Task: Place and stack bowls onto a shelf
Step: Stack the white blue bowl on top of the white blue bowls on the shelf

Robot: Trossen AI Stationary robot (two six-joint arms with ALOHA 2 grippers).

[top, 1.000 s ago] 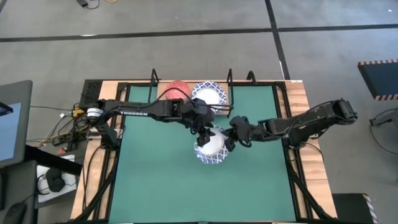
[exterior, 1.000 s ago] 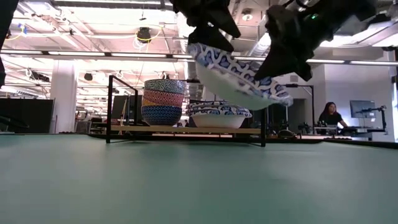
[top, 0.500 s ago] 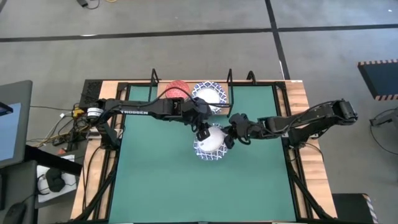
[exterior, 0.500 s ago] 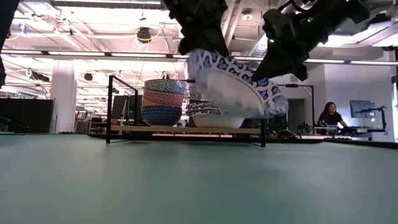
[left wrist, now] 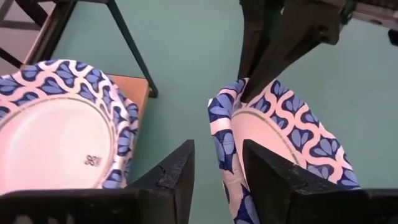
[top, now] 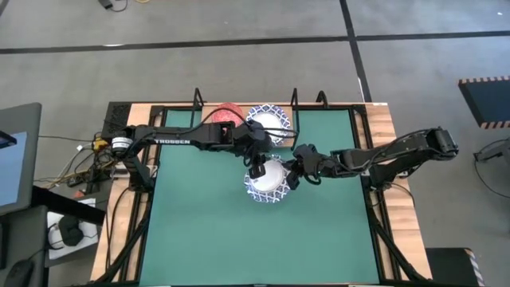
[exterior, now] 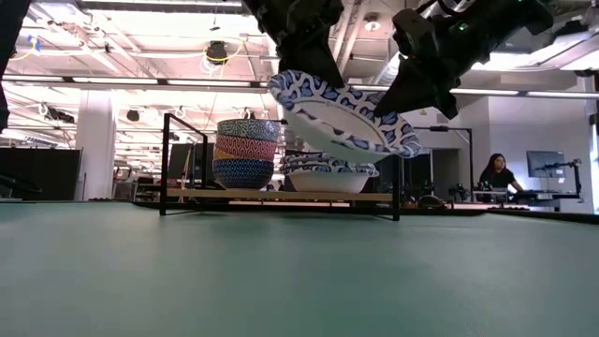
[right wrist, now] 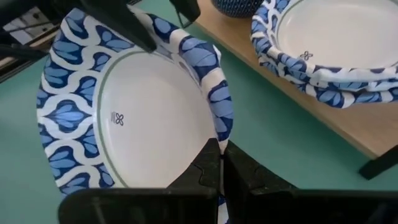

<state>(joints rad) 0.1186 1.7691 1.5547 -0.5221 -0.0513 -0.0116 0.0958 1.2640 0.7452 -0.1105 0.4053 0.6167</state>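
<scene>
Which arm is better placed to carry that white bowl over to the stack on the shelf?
Probably left. The right gripper pinches the lifted bowl's rim and the left gripper is still closing on it, but the left arm reaches in alongside the shelf, nearer the stacked white bowls.

— What am I losing on the low view?
— Both arms are running off its upper edge, and the held bowl (exterior: 342,114) is covering part of the white bowls (exterior: 328,176) on the shelf (exterior: 281,195).
</scene>
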